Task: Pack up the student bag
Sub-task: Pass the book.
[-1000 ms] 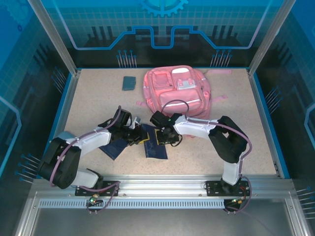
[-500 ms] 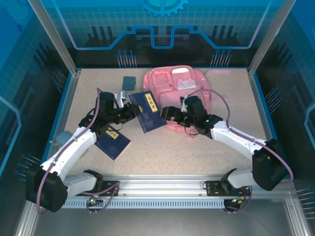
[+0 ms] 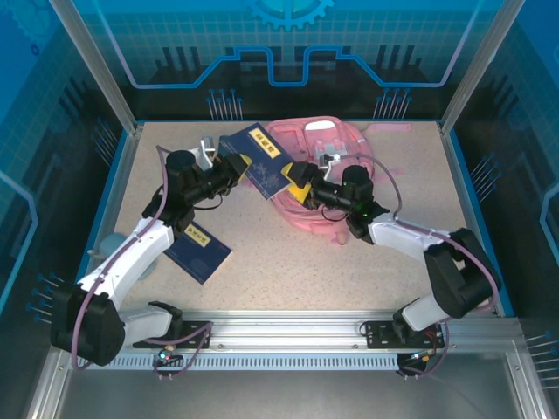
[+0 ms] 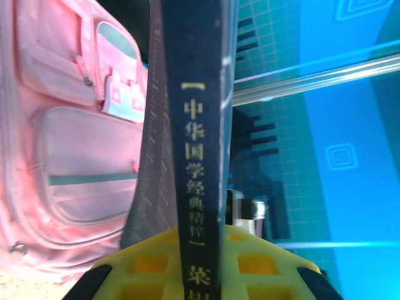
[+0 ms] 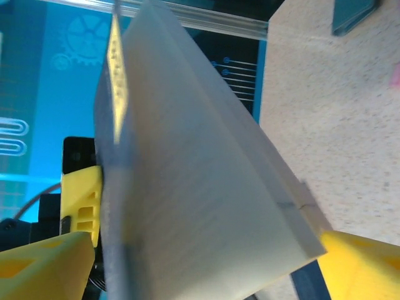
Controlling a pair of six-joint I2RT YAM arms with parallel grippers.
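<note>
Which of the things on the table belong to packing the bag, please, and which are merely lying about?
Job in hand:
- student bag
- dark blue book, gripped by the left tool
- second dark blue book, flat on the table, probably next to go in

Lying about, as far as I can tell:
- small dark teal flat thing on the table

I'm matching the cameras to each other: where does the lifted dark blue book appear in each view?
Top external: the dark blue book is upper middle, tilted, overlapping the left edge of the pink student bag.
Left wrist: the book is at centre, spine facing the camera, running top to bottom.
Right wrist: the book is at centre, its pale page edge close to the lens.
Shared landmark: the student bag, on the left in the left wrist view.
</note>
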